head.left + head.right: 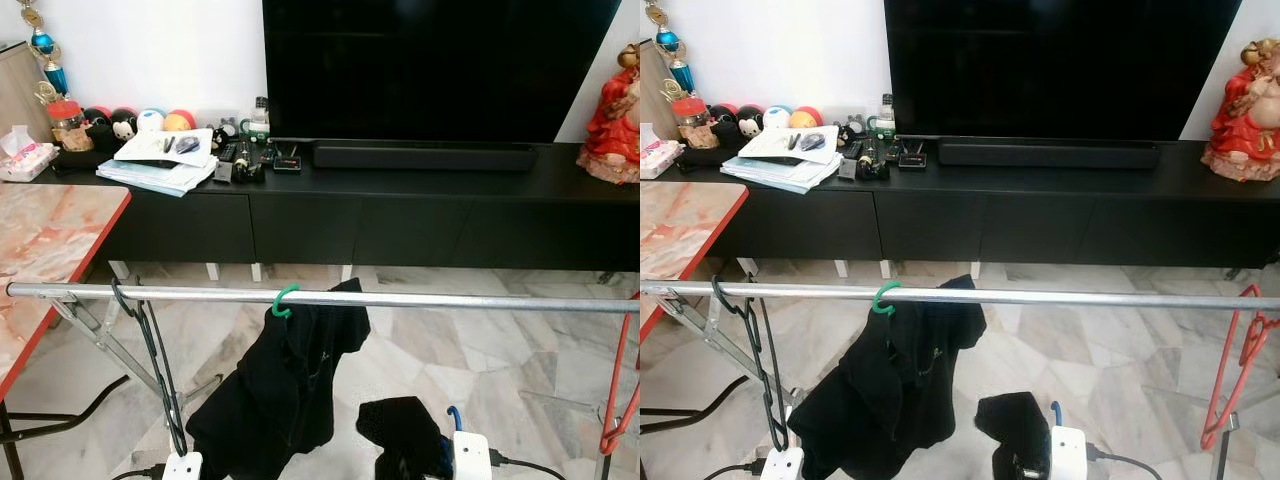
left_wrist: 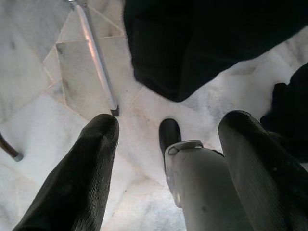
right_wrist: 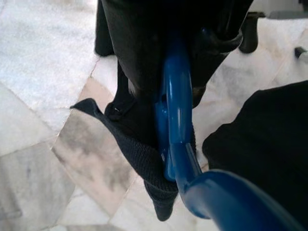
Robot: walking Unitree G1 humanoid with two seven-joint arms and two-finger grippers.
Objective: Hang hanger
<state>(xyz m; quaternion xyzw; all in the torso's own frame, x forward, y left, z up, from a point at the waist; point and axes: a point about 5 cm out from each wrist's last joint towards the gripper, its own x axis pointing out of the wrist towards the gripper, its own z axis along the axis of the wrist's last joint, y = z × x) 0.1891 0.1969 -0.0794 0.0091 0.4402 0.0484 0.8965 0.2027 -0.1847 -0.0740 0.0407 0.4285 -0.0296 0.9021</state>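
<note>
The right gripper (image 3: pixel 192 62) clenches a blue plastic hanger (image 3: pixel 175 130) with dark cloth (image 3: pixel 139 144) – below the steel rail (image 1: pixel 420 299); the left gripper (image 2: pixel 168 144) is released.

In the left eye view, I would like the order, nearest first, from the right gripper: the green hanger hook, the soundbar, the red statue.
From the right gripper, low right of centre:
1. Green hanger hook, on the rail, to its left.
2. Soundbar, on the cabinet, straight beyond.
3. Red statue, far right of the cabinet.

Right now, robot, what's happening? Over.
Right gripper holds blue hanger with black cloth, below rail. Left gripper open, empty. Green-hanger shirt already hung nearby.
</note>
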